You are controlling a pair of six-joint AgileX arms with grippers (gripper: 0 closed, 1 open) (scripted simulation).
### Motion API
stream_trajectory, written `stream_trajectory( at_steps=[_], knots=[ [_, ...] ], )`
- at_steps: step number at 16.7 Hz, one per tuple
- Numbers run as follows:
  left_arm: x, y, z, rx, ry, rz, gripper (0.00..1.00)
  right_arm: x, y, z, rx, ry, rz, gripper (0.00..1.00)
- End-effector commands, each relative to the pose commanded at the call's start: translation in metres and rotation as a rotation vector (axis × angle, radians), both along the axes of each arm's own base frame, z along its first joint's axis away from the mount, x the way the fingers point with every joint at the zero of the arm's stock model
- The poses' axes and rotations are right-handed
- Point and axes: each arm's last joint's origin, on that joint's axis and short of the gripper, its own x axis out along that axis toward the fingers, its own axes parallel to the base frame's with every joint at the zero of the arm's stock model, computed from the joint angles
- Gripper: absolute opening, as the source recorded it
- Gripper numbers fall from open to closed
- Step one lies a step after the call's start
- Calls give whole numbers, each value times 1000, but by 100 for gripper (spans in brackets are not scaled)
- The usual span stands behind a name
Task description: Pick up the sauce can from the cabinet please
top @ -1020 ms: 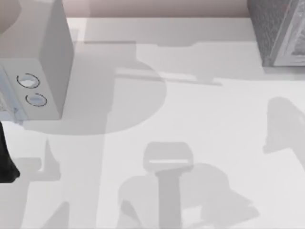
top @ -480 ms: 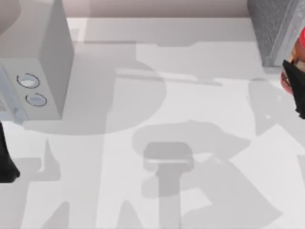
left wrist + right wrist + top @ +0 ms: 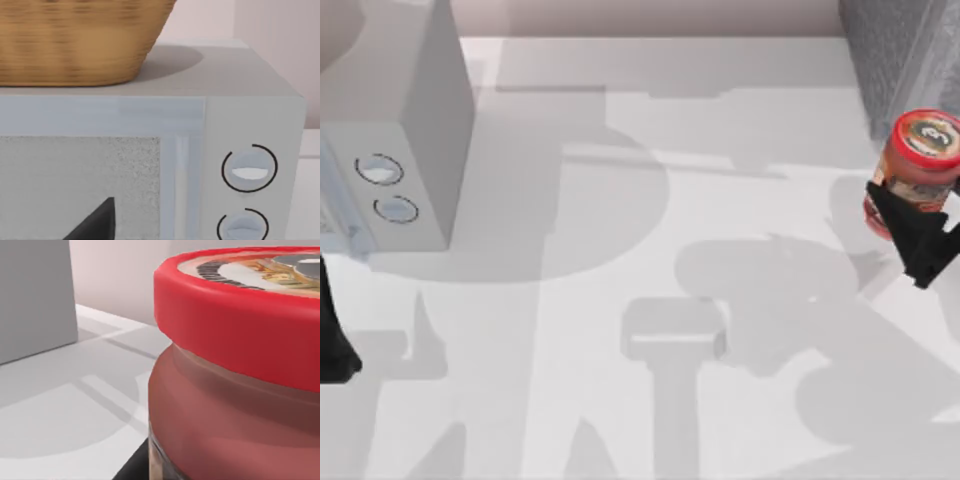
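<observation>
- The sauce can [image 3: 923, 152] hangs upright above the surface [image 3: 720, 200] at its right side, just in front of the cabinet [image 3: 895, 50], clear of it.
- The right hand [image 3: 920, 235] holds it clamped low on the body, under the red rim.
- Judged rigid, smooth-walled and light: a grip around the mid-body suits it; slipping is the risk.
- The left hand [image 3: 332, 340] sits parked at the left edge; its spread I cannot tell.

The top view looks down at a slant on the white table [image 3: 620, 130]; the left wrist view faces the smooth light grey two-dial box [image 3: 250, 115] [image 3: 420, 110] closely.
</observation>
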Motion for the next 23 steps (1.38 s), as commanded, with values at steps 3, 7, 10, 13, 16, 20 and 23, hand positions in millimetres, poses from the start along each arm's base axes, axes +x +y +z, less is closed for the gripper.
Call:
stream_trajectory(
  at_steps=[3, 7, 10, 13, 16, 20, 23],
  knots=[
    [0, 0, 0, 0, 0, 0, 100, 1, 0, -7, 0, 3, 15, 0],
    [0, 0, 0, 0, 0, 0, 100, 0, 1, -8, 2, 10, 18, 0],
    [0, 0, 0, 0, 0, 0, 100, 9, 6, -10, -1, -5, 7, 0],
    [0, 0, 0, 0, 0, 0, 100, 26, 19, -20, 0, 1, 1, 0],
    [0, 0, 0, 0, 0, 0, 100, 40, 37, -31, 1, 6, 13, 0],
    [0, 0, 0, 0, 0, 0, 100, 44, 41, -34, 0, 3, 15, 0],
    [0, 0, 0, 0, 0, 0, 100, 44, 41, -34, 0, 3, 15, 15]
  ],
)
